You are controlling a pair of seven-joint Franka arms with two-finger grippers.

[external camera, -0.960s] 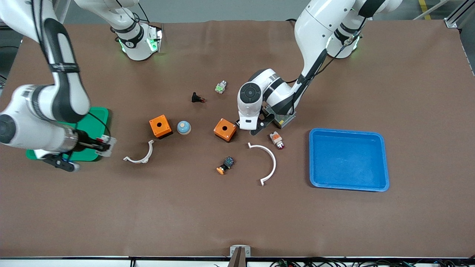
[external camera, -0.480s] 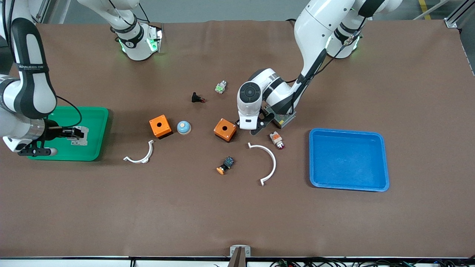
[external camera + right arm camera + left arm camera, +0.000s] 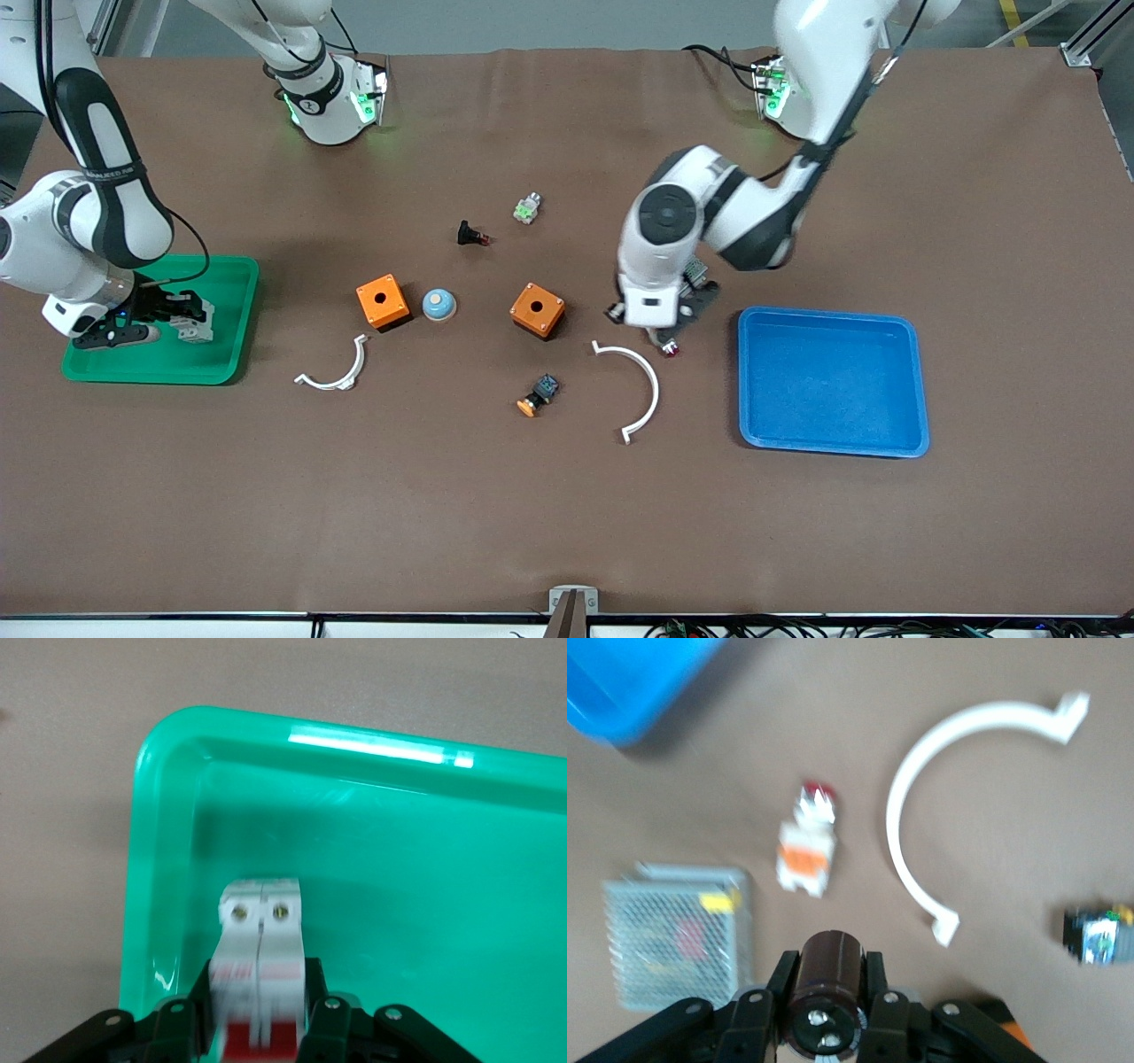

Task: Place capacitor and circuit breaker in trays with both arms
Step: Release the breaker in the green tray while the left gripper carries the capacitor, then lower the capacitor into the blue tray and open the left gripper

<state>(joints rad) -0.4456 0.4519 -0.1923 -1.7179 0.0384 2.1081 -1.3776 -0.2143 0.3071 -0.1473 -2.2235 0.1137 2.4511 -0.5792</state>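
Left claw (image 3: pixel 826 1014) clamped on capacitor (image 3: pixel 824 990) above lamp (image 3: pixel 807 849) and mesh box (image 3: pixel 677 934), right claw (image 3: pixel 259 1014) clamped on circuit breaker (image 3: pixel 260 957) over green tray (image 3: pixel 425 886)

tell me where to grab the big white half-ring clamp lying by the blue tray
Grip the large white plastic half-ring mid-arc, coming straight down from above, one finger inside the curve and one outside. It lies flat on the brown table, the band is thin there, and the hooked ends are awkward.

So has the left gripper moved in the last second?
Yes. The left gripper, holding the capacitor, has left the nearby orange box and now hangs over the indicator lamp, closer to the blue tray.
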